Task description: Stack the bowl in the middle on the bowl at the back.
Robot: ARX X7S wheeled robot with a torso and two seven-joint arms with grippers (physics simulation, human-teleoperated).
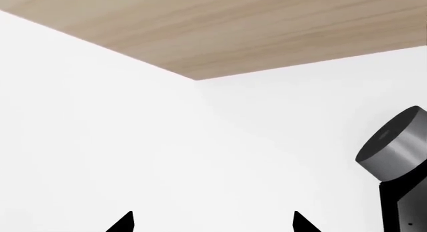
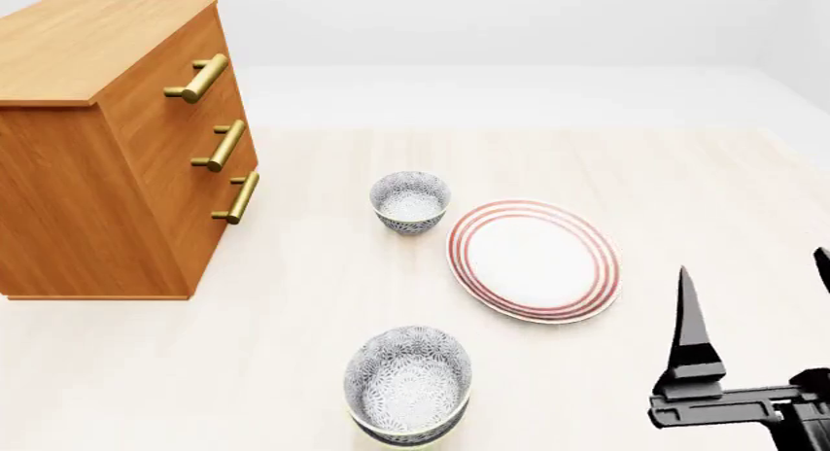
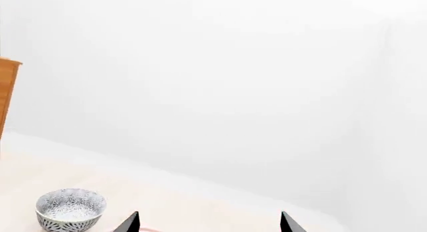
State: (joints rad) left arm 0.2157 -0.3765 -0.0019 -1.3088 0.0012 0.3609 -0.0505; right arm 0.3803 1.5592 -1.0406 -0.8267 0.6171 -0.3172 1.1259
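Note:
Two speckled blue-grey bowls stand on the pale table. The bowl at the back (image 2: 410,200) is next to the plate's far left rim and also shows in the right wrist view (image 3: 71,208). The bowl in the middle (image 2: 407,383) sits near the bottom edge of the head view, with its base just in view. My right gripper (image 2: 755,295) hovers open and empty to the right of the plate, far from both bowls; its tips (image 3: 210,223) are wide apart. My left gripper (image 1: 213,224) is open, empty, and faces white walls with no bowl in sight.
A white plate with red rings (image 2: 534,260) lies right of the back bowl. A wooden drawer cabinet with brass handles (image 2: 111,150) stands at the left; its edge (image 3: 7,92) shows in the right wrist view. A grey cylinder on a black part (image 1: 393,147) is beside the left gripper.

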